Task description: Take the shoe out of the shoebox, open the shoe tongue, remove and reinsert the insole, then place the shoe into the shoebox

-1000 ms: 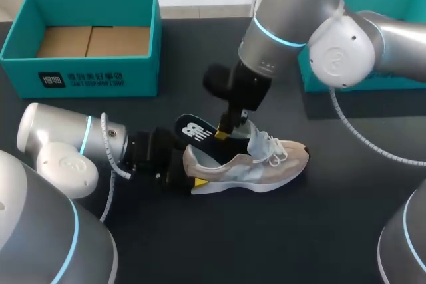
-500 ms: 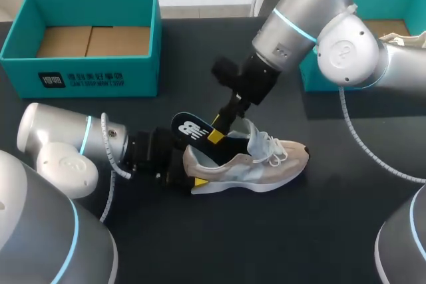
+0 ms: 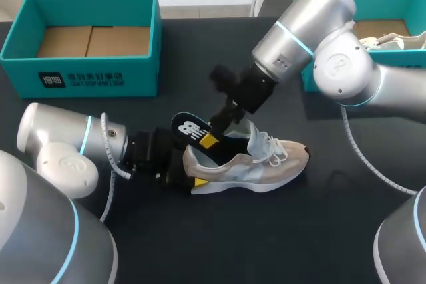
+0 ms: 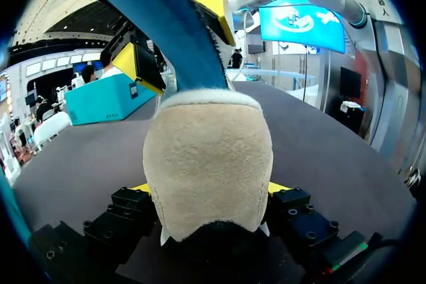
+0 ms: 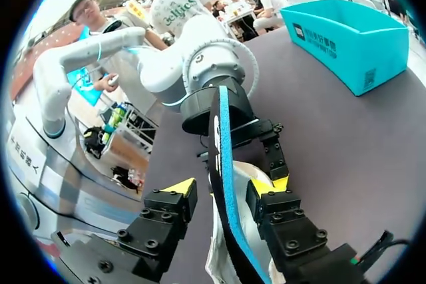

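Mid-table, the shoe (image 3: pixel 246 164) is clamped at its heel by the left gripper (image 3: pixel 190 172). The insole (image 3: pixel 190 129) is flanked by the right gripper (image 5: pixel 225 186), fingers (image 5: pixel 174 194) parted. A shoebox (image 3: pixel 93 71) sits behind.

Table (image 3: pixel 346 231): a flat top, near-black and matte, with no cloth or mat on it. It filled the head view from the near side to a straight far edge. The surface was plain and unmarked, with no seams or joints visible across it. Light on the table was soft and even, from above. Shadows on the top were faint and blurred at their edges. A dull, pale sheen lay across the table's far part in both wrist views.
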You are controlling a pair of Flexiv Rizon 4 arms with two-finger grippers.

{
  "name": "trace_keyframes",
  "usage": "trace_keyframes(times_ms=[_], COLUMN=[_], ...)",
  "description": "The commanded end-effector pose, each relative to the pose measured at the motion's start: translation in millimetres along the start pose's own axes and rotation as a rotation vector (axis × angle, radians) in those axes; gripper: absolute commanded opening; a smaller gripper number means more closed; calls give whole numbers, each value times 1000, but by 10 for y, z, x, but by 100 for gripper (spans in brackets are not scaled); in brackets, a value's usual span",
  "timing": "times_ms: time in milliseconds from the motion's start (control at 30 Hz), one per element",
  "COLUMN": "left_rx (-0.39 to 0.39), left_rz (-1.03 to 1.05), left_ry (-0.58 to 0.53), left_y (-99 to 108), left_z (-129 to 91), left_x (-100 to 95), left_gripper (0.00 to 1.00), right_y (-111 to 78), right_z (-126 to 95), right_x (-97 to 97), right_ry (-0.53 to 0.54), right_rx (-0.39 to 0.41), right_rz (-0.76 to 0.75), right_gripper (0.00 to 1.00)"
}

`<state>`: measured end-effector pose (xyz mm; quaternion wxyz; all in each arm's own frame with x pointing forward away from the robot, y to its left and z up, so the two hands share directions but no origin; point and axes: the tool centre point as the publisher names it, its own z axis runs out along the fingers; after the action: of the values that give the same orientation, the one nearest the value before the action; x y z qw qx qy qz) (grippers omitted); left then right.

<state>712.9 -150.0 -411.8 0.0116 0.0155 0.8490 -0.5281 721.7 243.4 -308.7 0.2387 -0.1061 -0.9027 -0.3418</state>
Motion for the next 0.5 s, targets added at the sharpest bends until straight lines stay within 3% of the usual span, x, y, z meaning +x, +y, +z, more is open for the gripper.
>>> trace_keyframes(times_ms=[33,67,167,233,400,500], left_rx=[-2,-2,-2,-2,-2,-2], left_rz=[1,1,1,1,1,1], left_ry=[-1,-1,-1,-1,-1,-1], left_y=[77,77,77,77,77,77], left_z=[69,69,69,69,69,69], left_x=[-46,-46,-46,-46,-46,-46], left_gripper=[0,0,0,0,0,0], right_y=[40,41,36,39,109,213], right_z=[83,91,120,133,85,11], right_x=[-35,-34,-32,-30,20,66], right_ry=[19,20,39,46,35,24], right_rx=[0,0,7,10,18,-19], right_rz=[-12,-13,-17,-18,-27,-68], right_gripper=[46,45,27,0,0,0])
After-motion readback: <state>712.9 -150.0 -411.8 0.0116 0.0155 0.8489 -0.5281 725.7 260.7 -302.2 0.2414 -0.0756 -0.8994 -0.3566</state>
